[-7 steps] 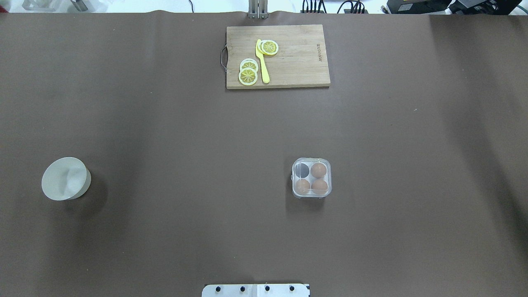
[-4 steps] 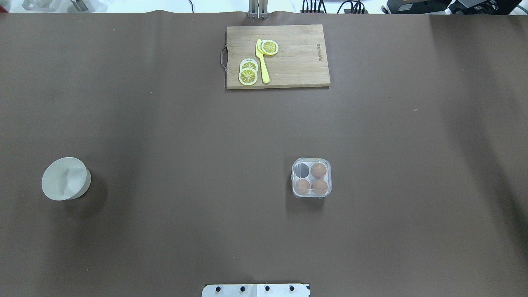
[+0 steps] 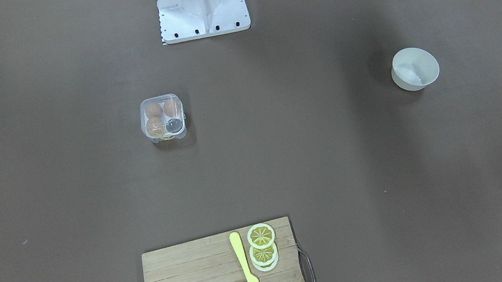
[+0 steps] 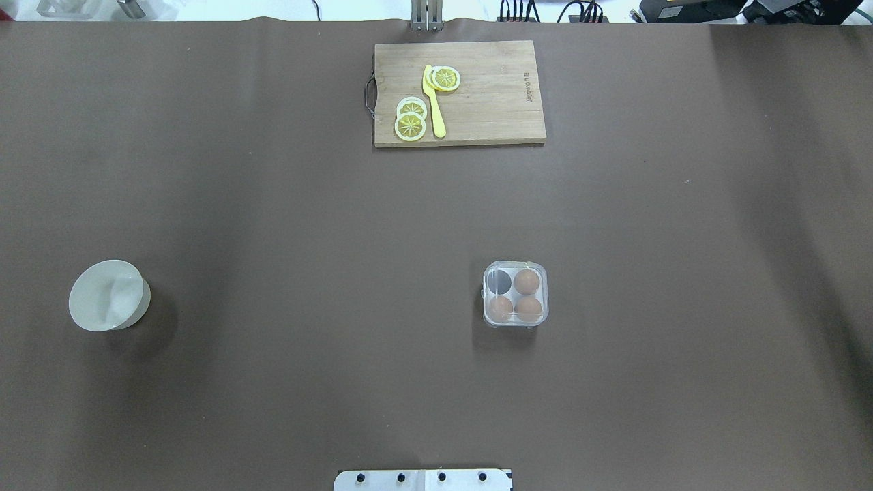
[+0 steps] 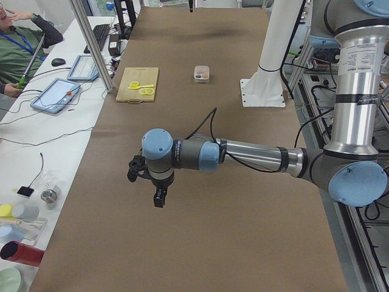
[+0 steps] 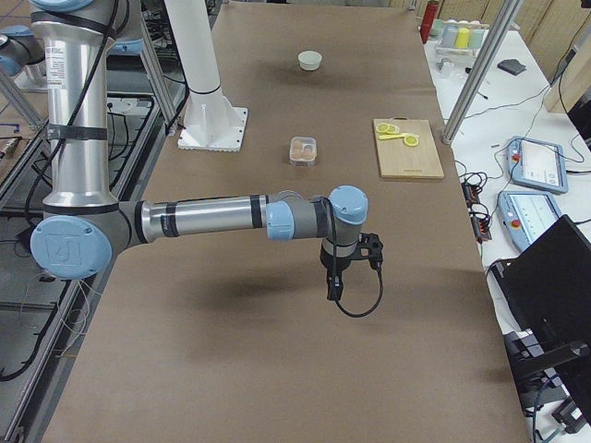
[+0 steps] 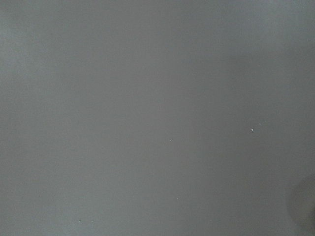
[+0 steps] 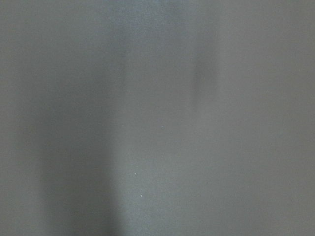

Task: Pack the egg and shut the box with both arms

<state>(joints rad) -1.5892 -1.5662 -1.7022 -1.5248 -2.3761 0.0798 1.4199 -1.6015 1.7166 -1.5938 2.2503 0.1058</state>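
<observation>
The clear box (image 4: 501,279) stands right of the table's middle with its lid down flat; it also shows in the front view (image 3: 173,123). Three orange-brown eggs fill three cells: far right (image 4: 526,281), near left (image 4: 501,308), near right (image 4: 529,308). The far-left cell is empty. Neither arm shows in the overhead or front view. My left gripper (image 5: 159,198) hangs over bare table near the left end, far from the box (image 5: 202,73). My right gripper (image 6: 332,291) hangs near the right end. I cannot tell whether either is open. Both wrist views show only brown cover.
A white bowl (image 4: 109,294) stands at the left. A wooden cutting board (image 4: 491,95) at the far edge carries lemon slices (image 4: 410,126) and a yellow knife (image 4: 434,109). The white mounting base (image 4: 423,480) sits at the near edge. Operators' desks line the far side.
</observation>
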